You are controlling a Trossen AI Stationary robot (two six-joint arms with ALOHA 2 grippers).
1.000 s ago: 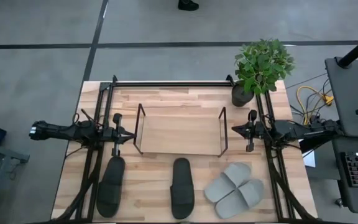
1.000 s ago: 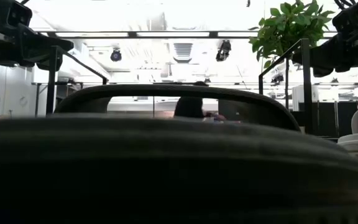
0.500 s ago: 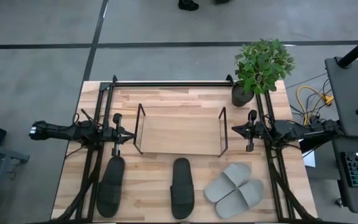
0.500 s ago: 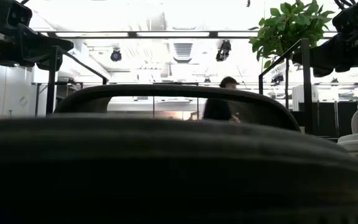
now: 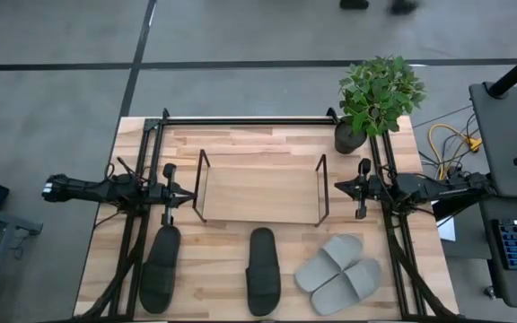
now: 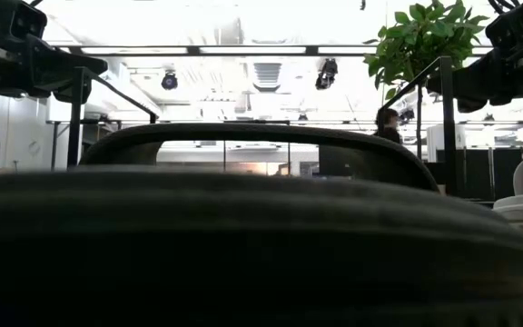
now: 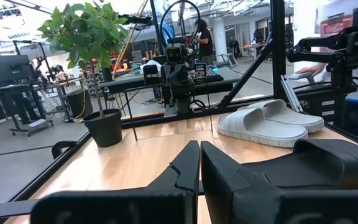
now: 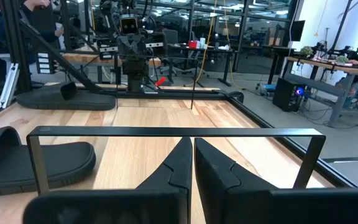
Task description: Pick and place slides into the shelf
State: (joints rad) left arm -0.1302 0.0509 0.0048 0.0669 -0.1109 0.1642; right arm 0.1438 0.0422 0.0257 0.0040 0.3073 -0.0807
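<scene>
While the shelf [image 5: 259,192] stood bare on the wood table [image 5: 240,144], four slides [image 5: 263,270] were seen before it; left gripper [image 5: 168,191] and right gripper [image 5: 361,189] were pressed together beside it, a plant [image 5: 380,92] behind.

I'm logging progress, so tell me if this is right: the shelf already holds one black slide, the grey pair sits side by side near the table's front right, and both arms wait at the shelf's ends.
Not quite. The high view shows the shelf holds nothing; both black slides lie on the table in front of it. The grey pair does sit side by side at front right, with the left gripper and right gripper waiting at the shelf's ends.
</scene>
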